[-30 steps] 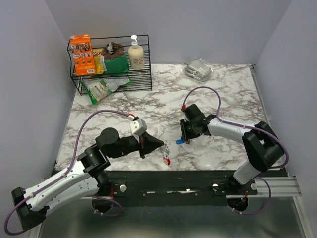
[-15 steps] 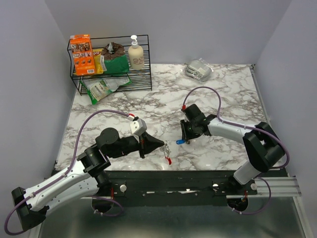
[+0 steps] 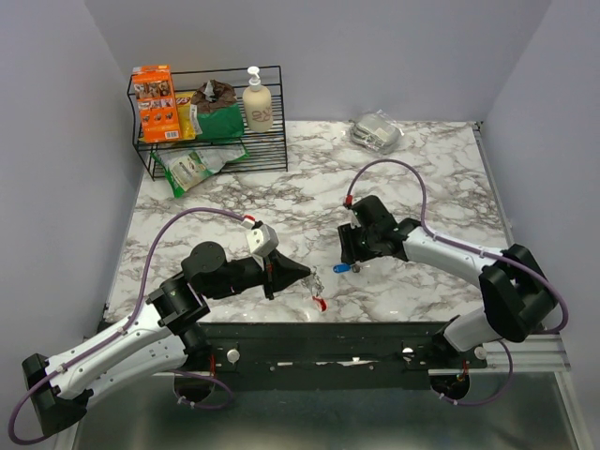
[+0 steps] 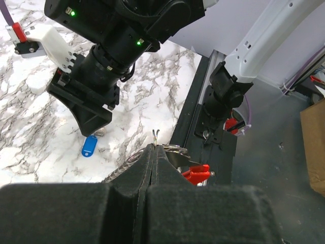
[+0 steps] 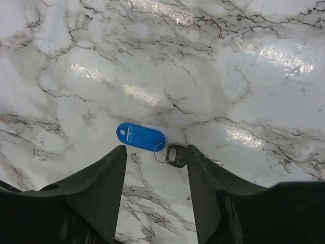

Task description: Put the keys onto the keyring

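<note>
Since the earlier frame the right arm's elbow [image 3: 511,287] has been swung outward; the right gripper [image 3: 350,257] is kept over the small silver key w/ oval blue plastic tag [image 5: 140,136], jaws parted, nothing held. Key lies flat on the white marble tabletop [image 3: 422,187]. The short silver chain keyring w/ red clip [image 4: 195,174] is pinched in the closed left gripper [image 4: 154,150] near the front edge. For a clean pick, jaws should be lowered, centred on the tag & closed across its narrow width.
</note>
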You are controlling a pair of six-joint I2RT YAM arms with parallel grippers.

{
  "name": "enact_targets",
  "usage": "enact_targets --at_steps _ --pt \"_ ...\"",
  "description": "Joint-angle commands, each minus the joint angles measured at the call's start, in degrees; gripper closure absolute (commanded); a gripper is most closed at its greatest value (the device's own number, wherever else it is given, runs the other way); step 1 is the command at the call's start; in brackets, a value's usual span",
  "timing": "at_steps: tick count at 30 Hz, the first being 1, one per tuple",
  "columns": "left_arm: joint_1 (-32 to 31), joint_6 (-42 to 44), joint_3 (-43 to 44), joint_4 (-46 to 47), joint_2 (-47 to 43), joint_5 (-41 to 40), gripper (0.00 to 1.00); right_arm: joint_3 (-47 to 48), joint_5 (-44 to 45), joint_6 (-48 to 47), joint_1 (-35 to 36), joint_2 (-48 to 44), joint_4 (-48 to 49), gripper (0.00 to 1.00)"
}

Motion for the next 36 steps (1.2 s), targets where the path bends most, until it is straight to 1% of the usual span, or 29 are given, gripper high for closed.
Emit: enact_targets --at_steps 1,10,13,19,23,30,36 --pt "-0.2 0.0 -0.3 1.4 -0.2 0.0 1.00 -1.4 1.3 -1.8 1.2 1.1 -0.3 0.40" --pt "-0.2 0.0 -0.2 1.2 0.1 0.3 1.00 0.4 1.5 -1.7 1.9 3.7 -1.5 0.42" --pt "-0.2 0.0 -0.1 1.2 0.1 0.2 1.00 1.4 4.1 -1.3 2.4 5.5 -2.8 0.43" --pt "-0.2 0.1 -0.1 1.1 0.1 0.3 1.00 2.6 5.1 -0.7 2.8 7.2 -4.6 0.44" --pt "-0.2 0.0 0.0 1.1 0.2 0.4 1.00 3.0 5.1 -0.7 2.9 7.9 -5.2 0.46" --pt "-0.2 0.1 0.0 1.0 0.1 0.4 1.00 3.6 4.9 -0.6 3.4 6.7 -6.0 0.48" --pt "-0.2 0.0 -0.1 1.1 0.2 0.5 1.00 3.4 5.0 -0.6 4.6 4.6 -6.4 0.48"
